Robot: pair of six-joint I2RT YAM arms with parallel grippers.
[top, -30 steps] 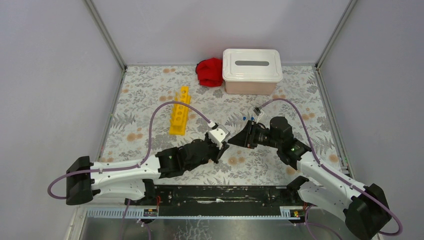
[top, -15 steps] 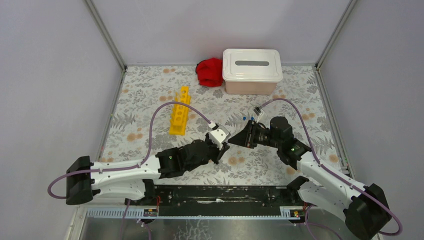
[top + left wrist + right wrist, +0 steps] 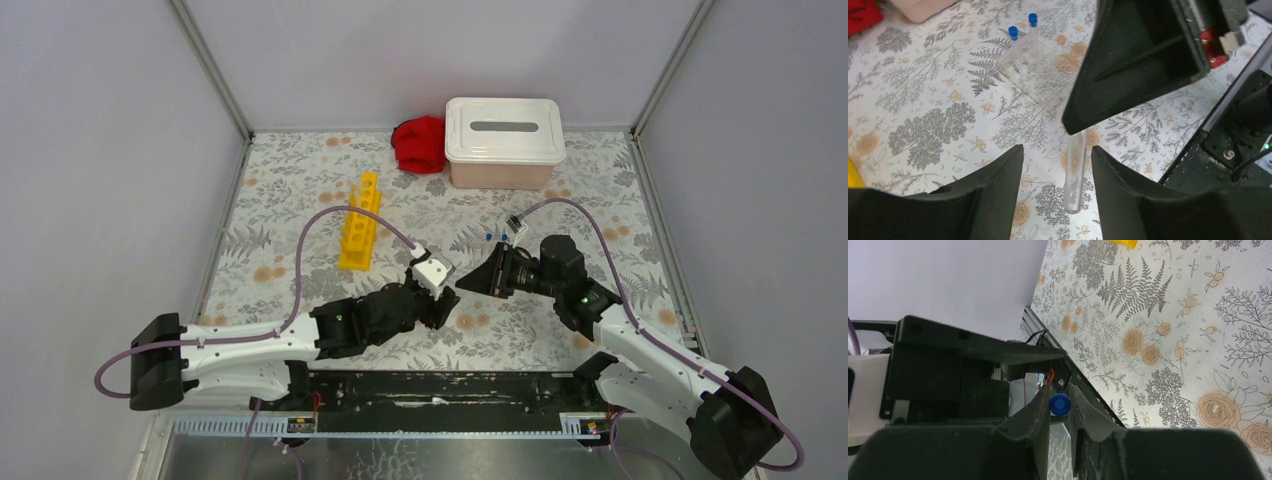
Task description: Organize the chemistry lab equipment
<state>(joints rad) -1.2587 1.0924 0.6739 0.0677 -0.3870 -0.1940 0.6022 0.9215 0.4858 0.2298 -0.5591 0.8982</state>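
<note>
Grip comes first: my right end effector [image 3: 1058, 390] is clenched on a clear tube [image 3: 1075, 170] close to its blue cap [image 3: 1060, 404], which shows pinched in the narrow gap between the two fingers. The rest of the tube reaches down from there into my left end effector [image 3: 1057, 150]. That one is released, jaws apart, with the glass lying in the gap nearer the right-hand finger; I cannot tell whether it brushes it.

I judge this to be a handover, with the right side as the only holder. To do it well, I would hold the right clamp firm and motionless. The left should back straight out toward eight to nine o'clock along its own line, with no sideways sweep that could knock the free end. The grip is near one end, so the free length may swing, and slow moves suit it.

From the meeting point in the top view, the yellow rack [image 3: 358, 225] lies at ten o'clock on the worktop [image 3: 300, 200], well apart. I expect the tube belongs there, carried upright and lined up over a hole before lowering. Two spare tubes [image 3: 1020, 55] lie at one o'clock, near. The bin [image 3: 470, 140] stands beyond at twelve to one, with a red cloth [image 3: 420, 143] just beside it.
</note>
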